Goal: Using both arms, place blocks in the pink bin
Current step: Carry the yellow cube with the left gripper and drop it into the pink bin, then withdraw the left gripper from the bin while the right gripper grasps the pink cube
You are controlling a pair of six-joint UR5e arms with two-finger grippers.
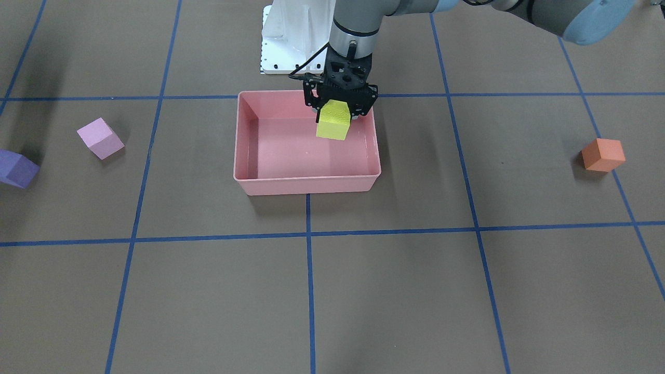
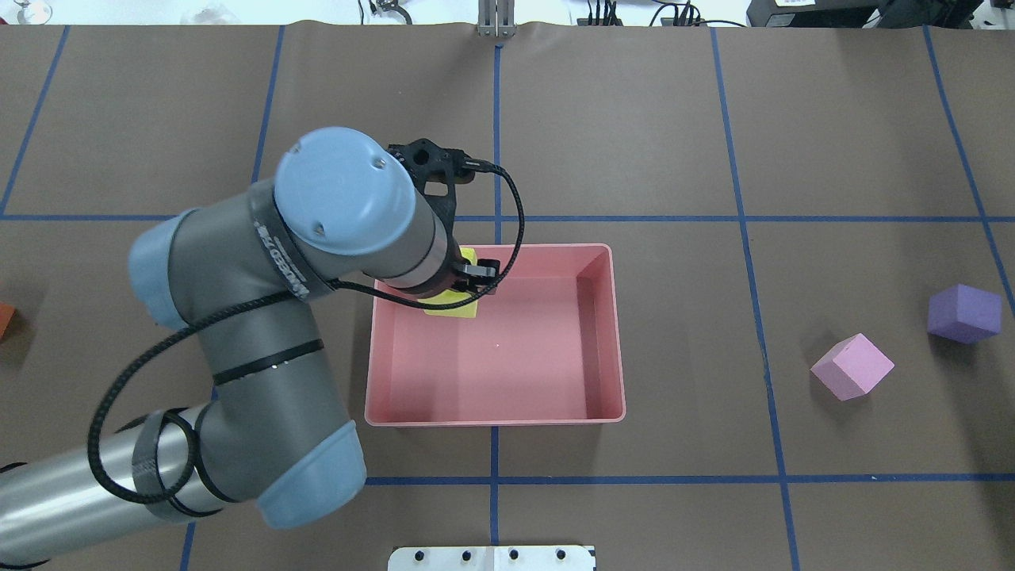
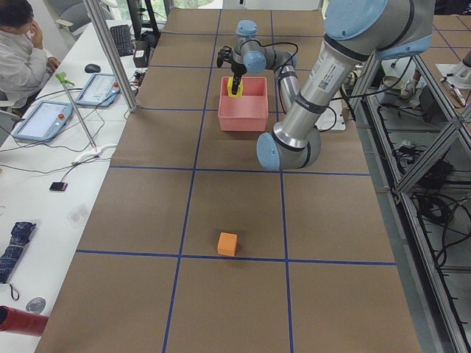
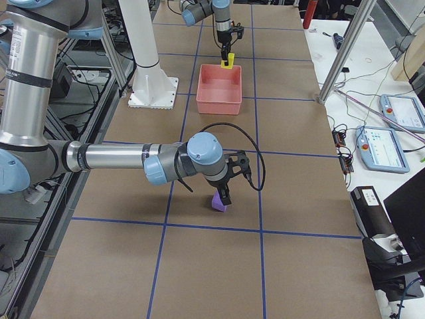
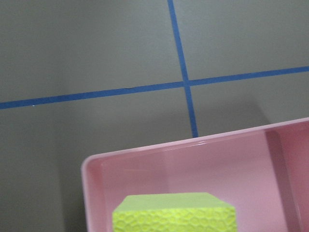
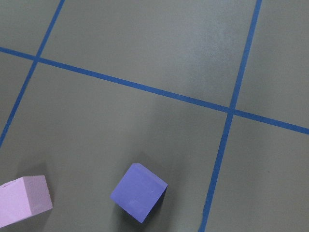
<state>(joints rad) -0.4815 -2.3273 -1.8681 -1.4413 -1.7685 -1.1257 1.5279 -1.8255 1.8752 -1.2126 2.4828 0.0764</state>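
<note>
My left gripper (image 1: 338,110) is shut on the yellow-green cube (image 1: 333,121) and holds it over the back part of the pink bin (image 1: 306,185), near the wall on the robot's side. The cube also shows low in the left wrist view (image 5: 174,212), over the bin's corner (image 5: 91,193). The light pink cube (image 1: 100,137) and the purple cube (image 1: 15,169) lie on the table on the robot's right side. My right gripper (image 4: 226,193) hovers close over the purple cube (image 4: 219,204); I cannot tell if it is open. The orange cube (image 1: 602,154) lies far off on the left side.
The white pedestal base (image 1: 293,41) stands just behind the bin. Blue tape lines cross the brown table. An operator (image 3: 18,44) sits at a side desk with tablets, beyond the table's far edge.
</note>
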